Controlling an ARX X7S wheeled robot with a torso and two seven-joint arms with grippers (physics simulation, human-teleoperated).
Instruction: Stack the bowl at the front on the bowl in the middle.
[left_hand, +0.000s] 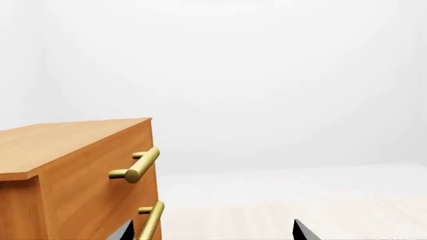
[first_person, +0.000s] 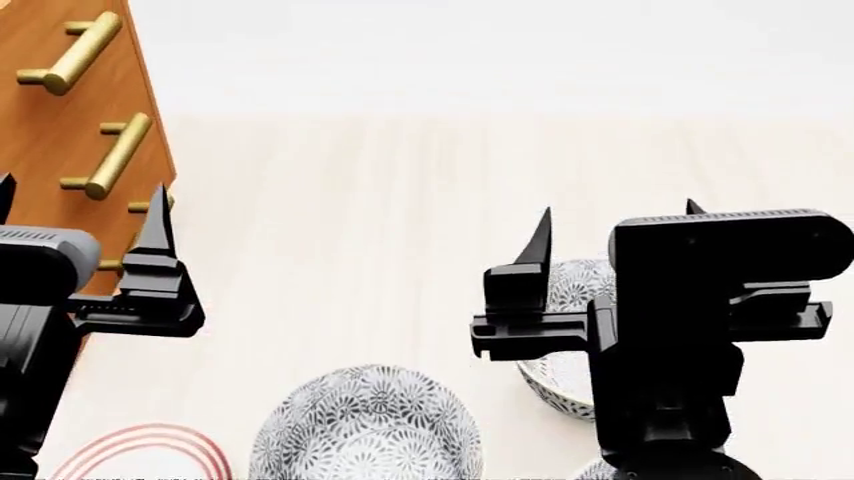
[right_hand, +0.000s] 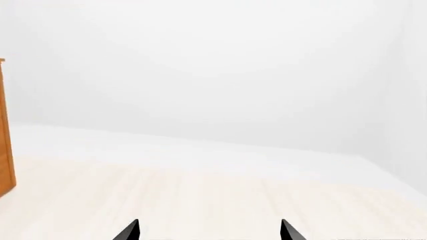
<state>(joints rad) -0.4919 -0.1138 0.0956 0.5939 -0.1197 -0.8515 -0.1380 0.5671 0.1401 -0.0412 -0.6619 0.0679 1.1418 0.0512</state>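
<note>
Matte black end effector (first_person: 614, 235) with pointed, angular fingertips (first_person: 538, 240)

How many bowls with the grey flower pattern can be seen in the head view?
3. One bowl sits at the bottom centre, beside the red-ringed plate. A second shows partly behind the right gripper. A sliver of a third peeks below that arm. More may be hidden.

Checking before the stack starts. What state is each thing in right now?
Left gripper: open, empty.
Right gripper: open, empty, above a bowl.
Bowl under right gripper: upright, partly hidden.
Bowl beside the plate: unheld.
Plate: flat.
Cabinet drawers: closed.
</note>
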